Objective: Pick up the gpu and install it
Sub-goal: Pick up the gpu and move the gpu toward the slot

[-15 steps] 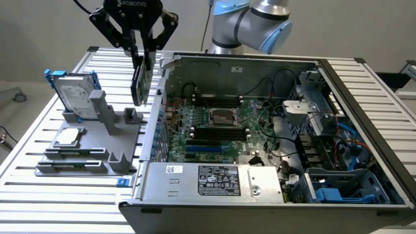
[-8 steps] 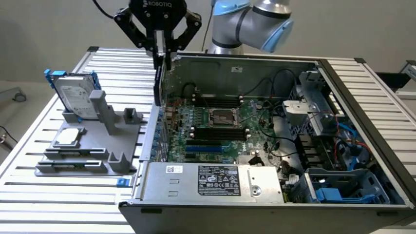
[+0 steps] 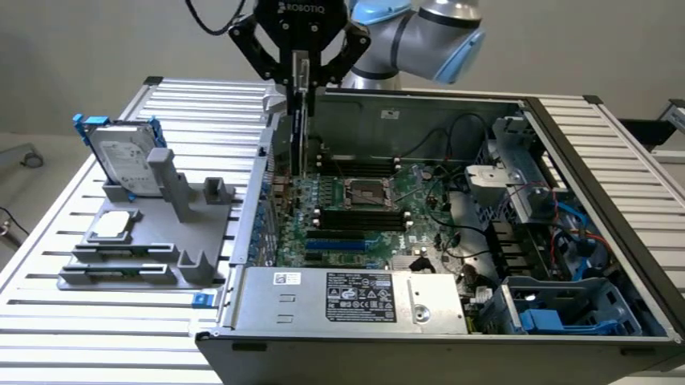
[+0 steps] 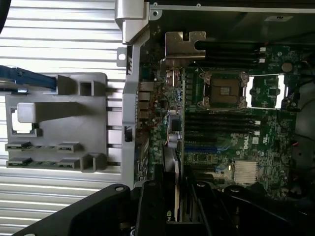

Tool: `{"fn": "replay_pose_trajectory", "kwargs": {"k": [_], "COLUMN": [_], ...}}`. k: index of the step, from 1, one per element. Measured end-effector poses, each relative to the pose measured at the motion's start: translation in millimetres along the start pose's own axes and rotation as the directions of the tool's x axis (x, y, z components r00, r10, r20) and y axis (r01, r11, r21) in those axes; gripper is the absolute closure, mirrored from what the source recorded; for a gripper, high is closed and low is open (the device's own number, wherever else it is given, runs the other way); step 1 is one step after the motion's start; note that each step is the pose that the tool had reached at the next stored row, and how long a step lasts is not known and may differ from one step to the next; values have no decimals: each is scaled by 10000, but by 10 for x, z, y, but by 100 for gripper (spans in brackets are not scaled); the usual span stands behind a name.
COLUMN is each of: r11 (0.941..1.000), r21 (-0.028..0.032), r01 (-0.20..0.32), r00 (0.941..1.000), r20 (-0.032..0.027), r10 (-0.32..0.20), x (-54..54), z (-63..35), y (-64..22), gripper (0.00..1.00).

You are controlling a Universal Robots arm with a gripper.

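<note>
My gripper hangs over the back left corner of the open computer case, shut on the gpu. The card hangs upright and edge-on, and its lower end reaches down to just above the green motherboard by the case's rear wall. In the wrist view the gpu runs as a thin dark strip from between my black fingers out to its silver end bracket, over the motherboard beside the rear ports. Whether the card's edge touches a slot is hidden.
A grey fixture stands on the slatted table at the exterior view's left. It holds a silver hard drive with a blue frame, a small square chip and memory sticks. The case also holds a power supply, cables and a drive cage.
</note>
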State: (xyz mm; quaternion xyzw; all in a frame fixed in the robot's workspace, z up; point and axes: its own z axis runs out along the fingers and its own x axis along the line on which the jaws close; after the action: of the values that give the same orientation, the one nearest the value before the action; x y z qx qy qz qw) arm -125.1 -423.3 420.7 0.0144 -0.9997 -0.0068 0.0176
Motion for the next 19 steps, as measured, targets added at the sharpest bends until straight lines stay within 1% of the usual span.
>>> {"fn": "replay_pose_trajectory", "kwargs": {"k": [6, 19], "r11": [10000, 10000], "r21": [-1, 2], "r01": [-1, -1], "r00": [10000, 10000], "r20": [0, 0], "r10": [1, 1], "x": [-273, -862], "z": [12, 224], "y": [-8, -28], "gripper": [73, 73]}}
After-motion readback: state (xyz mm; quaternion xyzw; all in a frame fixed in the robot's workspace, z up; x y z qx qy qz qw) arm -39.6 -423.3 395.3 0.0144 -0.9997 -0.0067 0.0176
